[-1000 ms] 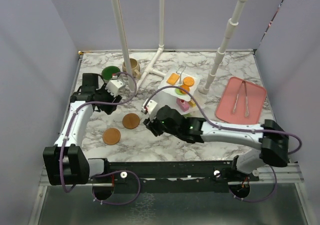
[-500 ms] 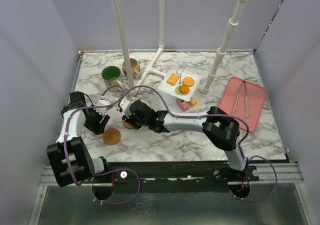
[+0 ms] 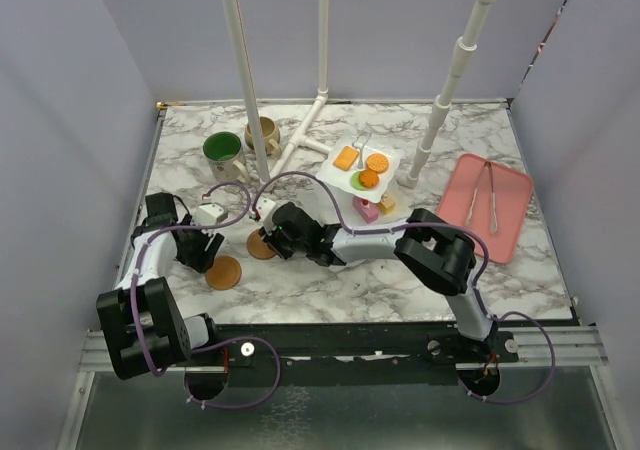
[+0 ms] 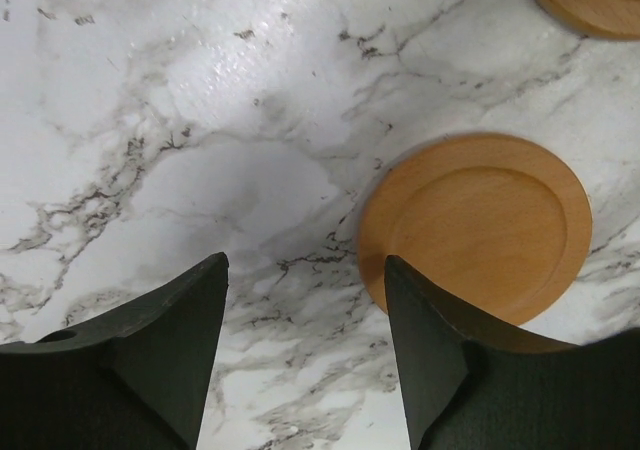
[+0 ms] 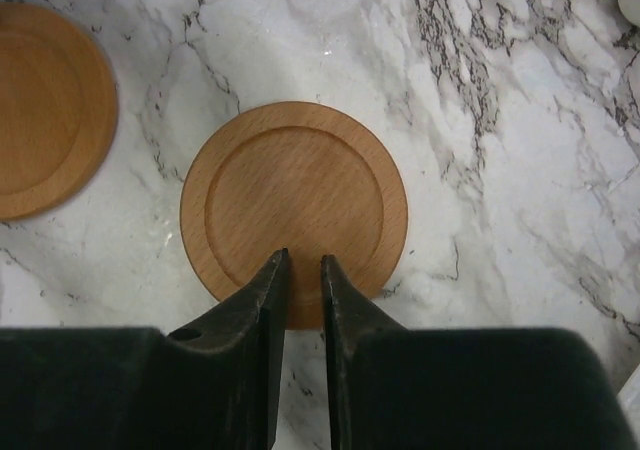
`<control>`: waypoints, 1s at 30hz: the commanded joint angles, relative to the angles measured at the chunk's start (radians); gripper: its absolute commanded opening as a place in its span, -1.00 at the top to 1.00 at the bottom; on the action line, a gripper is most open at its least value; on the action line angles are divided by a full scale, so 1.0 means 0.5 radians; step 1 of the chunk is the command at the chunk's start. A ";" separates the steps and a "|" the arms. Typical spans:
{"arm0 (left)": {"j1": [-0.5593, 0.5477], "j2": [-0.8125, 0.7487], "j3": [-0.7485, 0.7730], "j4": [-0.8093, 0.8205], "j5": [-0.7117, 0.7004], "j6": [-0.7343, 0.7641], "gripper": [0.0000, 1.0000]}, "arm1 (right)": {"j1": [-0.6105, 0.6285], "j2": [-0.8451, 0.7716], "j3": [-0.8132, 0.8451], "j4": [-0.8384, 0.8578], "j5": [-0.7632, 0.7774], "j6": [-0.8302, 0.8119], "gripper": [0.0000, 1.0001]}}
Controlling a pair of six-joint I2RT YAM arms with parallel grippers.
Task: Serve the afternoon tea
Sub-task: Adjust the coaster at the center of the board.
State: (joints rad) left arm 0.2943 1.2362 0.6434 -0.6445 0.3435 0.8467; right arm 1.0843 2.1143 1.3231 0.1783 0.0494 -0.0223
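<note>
Two round brown coasters lie on the marble. My left gripper [image 3: 207, 255] is open, low over the table beside the near-left coaster [image 3: 224, 272]. In the left wrist view that coaster [image 4: 475, 230] sits just ahead of the right finger [image 4: 425, 350], and nothing is between the jaws. My right gripper [image 5: 303, 260] hovers over the other coaster [image 5: 295, 205], its jaws narrowed to a thin gap with nothing held. A green-lined mug [image 3: 221, 150] and a beige mug [image 3: 265, 132] stand at the back left. The white tiered stand [image 3: 385, 175] carries biscuits, and small pastries [image 3: 366, 210] lie at its foot.
A pink tray [image 3: 510, 220] with metal tongs [image 3: 482, 198] lies at the right. White pipe posts [image 3: 245, 80] rise behind the mugs and next to the stand. The two arms work close together at the front left.
My left gripper has drawn back from the mugs to the near-left coaster. My right arm has moved down and slightly left over the other coaster, and its jaws have narrowed.
</note>
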 commanded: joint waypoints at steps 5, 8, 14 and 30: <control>-0.140 0.026 -0.085 0.330 -0.065 -0.193 -0.32 | -0.001 -0.226 -0.475 0.007 -0.020 0.161 0.65; -0.230 0.017 -0.101 0.367 -0.110 -0.225 -0.32 | 0.000 -0.352 -0.628 0.040 0.019 0.191 0.66; -0.411 0.041 -0.136 0.458 -0.233 -0.285 -0.32 | 0.000 -0.503 -0.786 0.061 0.061 0.205 0.68; -0.701 0.045 0.045 0.418 -0.273 -0.403 -0.34 | 0.025 -0.737 -0.878 0.050 0.059 0.213 0.58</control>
State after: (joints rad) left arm -0.0483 1.2743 0.6193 -0.3824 0.1902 0.6651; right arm 1.0866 1.7927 0.8860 0.2474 0.0616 0.0792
